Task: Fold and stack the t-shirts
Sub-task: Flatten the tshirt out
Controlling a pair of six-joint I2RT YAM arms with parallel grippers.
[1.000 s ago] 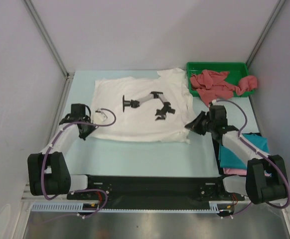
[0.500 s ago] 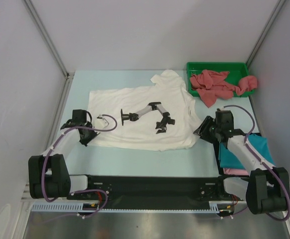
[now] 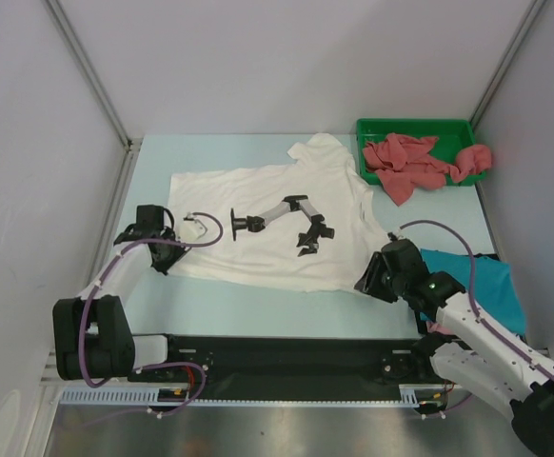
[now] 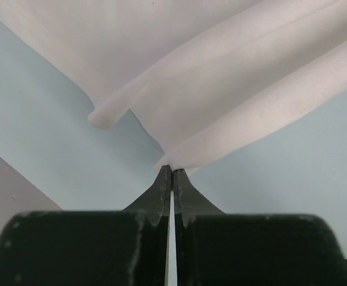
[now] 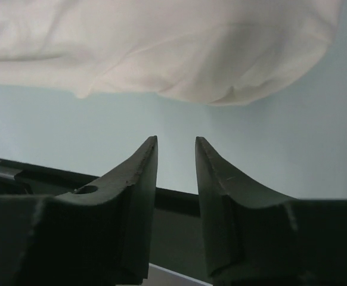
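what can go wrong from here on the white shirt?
1. Only the left gripper is shut on the white shirt, and it holds just a thin bit of edge at its tips, so a pull may slip it free.
2. The right gripper is open, short of the hem and holding nothing. A one-sided pull would likely skew the shirt.
3. The right arm passes above the teal shirt and may drag it.
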